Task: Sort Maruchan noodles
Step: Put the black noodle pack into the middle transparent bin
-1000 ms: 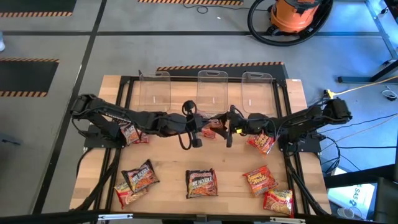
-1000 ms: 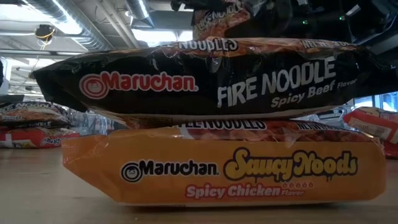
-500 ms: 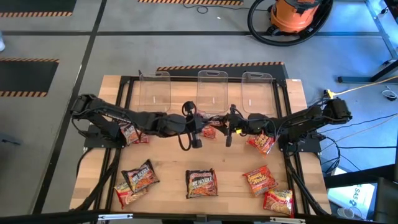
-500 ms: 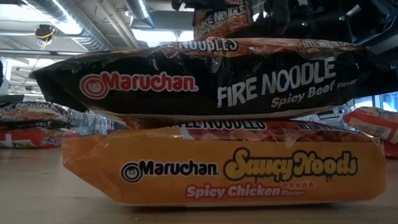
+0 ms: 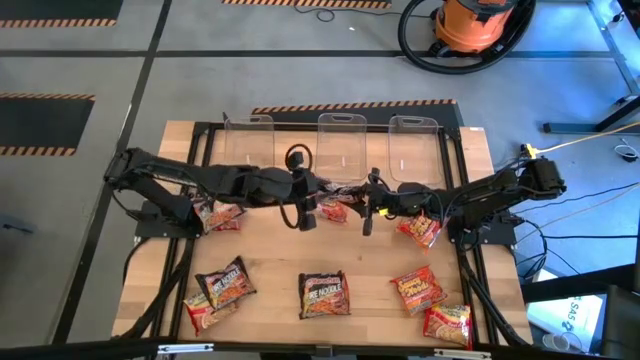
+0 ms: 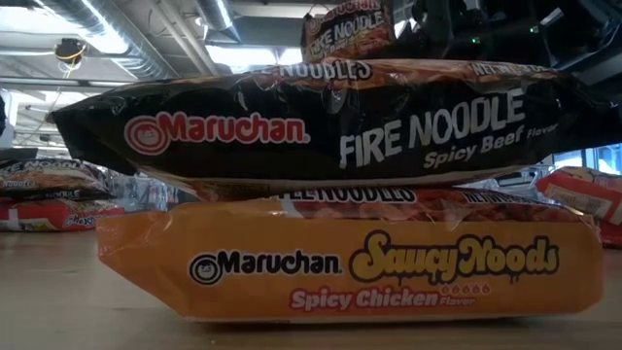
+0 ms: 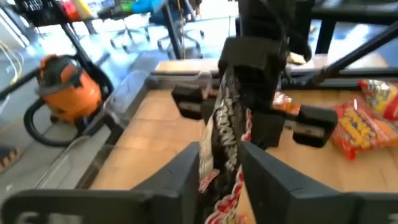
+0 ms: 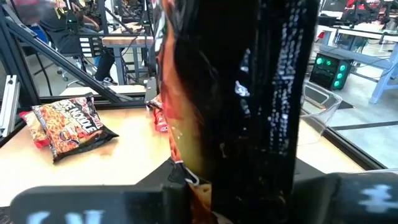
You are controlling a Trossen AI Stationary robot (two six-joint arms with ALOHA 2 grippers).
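While both my arms stretch level toward mid-table, left gripper (image 5: 312,205) and right gripper (image 5: 366,210) meeting at a dark noodle packet (image 5: 335,207) held upright between them, right fingers clamped on it, left fingers (image 7: 186,171) parted around its edge.

**A:** What's on the wooden table (image 5: 280,250)?

**B:** 3 clear tubs (image 5: 338,145) stand in a row along 12 o'clock. At 6, an orange Saucy Noods packet (image 6: 369,267) lies flat on the wood, with a dark Fire Noodle packet (image 6: 321,126) stacked on it.

**A:** Elsewhere?

**B:** At 7, a dark packet (image 5: 226,282) overlaps a red packet (image 5: 203,314). 2 red-orange packets (image 5: 418,289) lie at 5, 1 more (image 5: 420,229) at 3, and a dark one on a red one (image 5: 216,214) at 9.
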